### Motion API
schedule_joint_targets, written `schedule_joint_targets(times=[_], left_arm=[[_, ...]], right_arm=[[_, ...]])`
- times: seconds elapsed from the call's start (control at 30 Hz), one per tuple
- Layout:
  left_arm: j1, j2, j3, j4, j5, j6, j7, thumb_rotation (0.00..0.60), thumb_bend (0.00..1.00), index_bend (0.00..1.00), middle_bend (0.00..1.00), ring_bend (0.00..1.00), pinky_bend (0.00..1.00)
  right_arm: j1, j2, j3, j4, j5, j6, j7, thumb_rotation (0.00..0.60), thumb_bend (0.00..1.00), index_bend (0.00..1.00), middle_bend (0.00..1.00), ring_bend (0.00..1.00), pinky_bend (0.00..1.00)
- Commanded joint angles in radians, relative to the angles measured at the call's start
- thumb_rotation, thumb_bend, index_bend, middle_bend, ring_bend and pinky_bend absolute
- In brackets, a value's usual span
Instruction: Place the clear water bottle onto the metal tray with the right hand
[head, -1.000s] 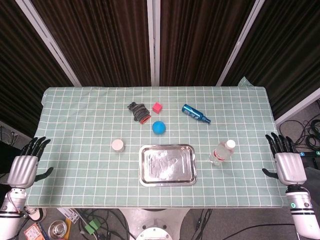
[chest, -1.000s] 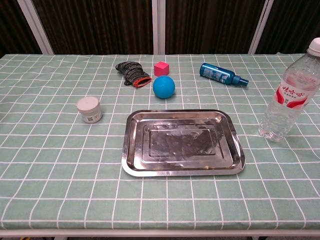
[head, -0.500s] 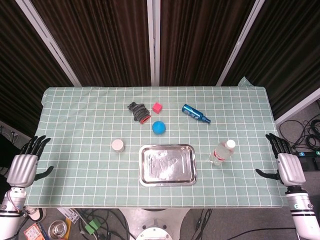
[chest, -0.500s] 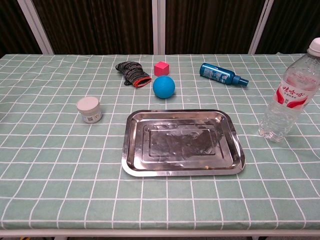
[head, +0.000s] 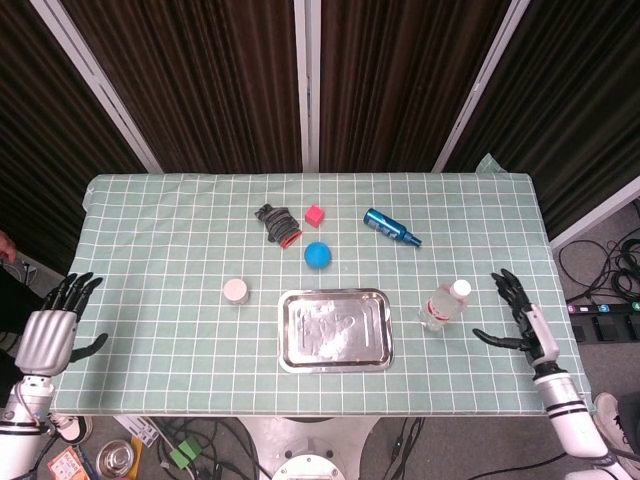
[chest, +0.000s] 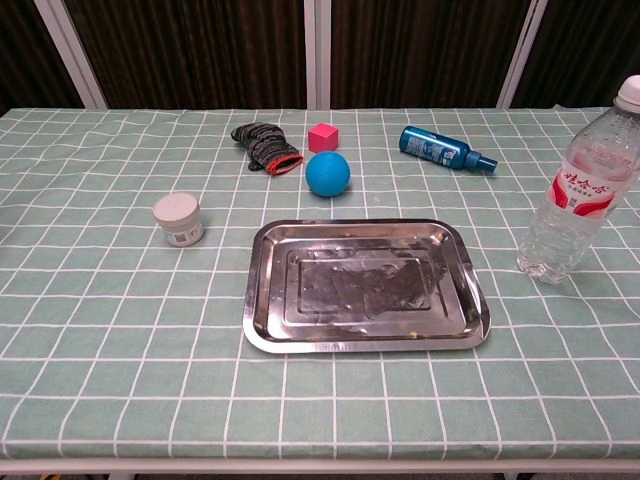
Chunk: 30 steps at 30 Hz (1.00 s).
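The clear water bottle (head: 444, 304) (chest: 578, 186), with a white cap and red label, stands upright just right of the metal tray (head: 335, 330) (chest: 366, 286). My right hand (head: 522, 320) is open over the table's right side, fingers spread, a short way right of the bottle and not touching it. My left hand (head: 50, 331) hangs open off the table's left edge. Neither hand shows in the chest view.
A blue ball (head: 318, 254), a pink cube (head: 315, 215), a dark glove (head: 277, 221) and a lying blue bottle (head: 391, 226) sit behind the tray. A small white jar (head: 236, 291) stands to the tray's left. The checked cloth (head: 150, 250) covers the table.
My right hand has swung in from beyond the table's right edge toward the bottle, turning edge-on. The bottle, tray and left hand have not moved.
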Motion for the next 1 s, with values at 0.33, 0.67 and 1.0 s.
schedule_joint_targets(times=[0.33, 0.67, 1.0], left_arm=[[-0.006, -0.002, -0.003, 0.021, 0.000, -0.004, -0.018, 0.600, 0.23, 0.16, 0.18, 0.09, 0.19], [-0.001, 0.004, 0.002, 0.021, 0.002, -0.001, -0.024, 0.600, 0.23, 0.16, 0.18, 0.09, 0.19], [0.001, 0.006, 0.002, 0.017, 0.002, 0.004, -0.025, 0.600, 0.23, 0.16, 0.18, 0.09, 0.19]], right_arm=[[0.094, -0.108, 0.017, 0.090, -0.004, -0.079, -0.026, 0.600, 0.00, 0.00, 0.08, 0.00, 0.00], [0.149, -0.169, 0.057, 0.118, 0.070, -0.145, -0.132, 0.600, 0.00, 0.44, 0.38, 0.17, 0.17], [0.153, -0.149, 0.091, 0.062, 0.105, -0.123, -0.227, 0.600, 0.12, 0.70, 0.50, 0.30, 0.30]])
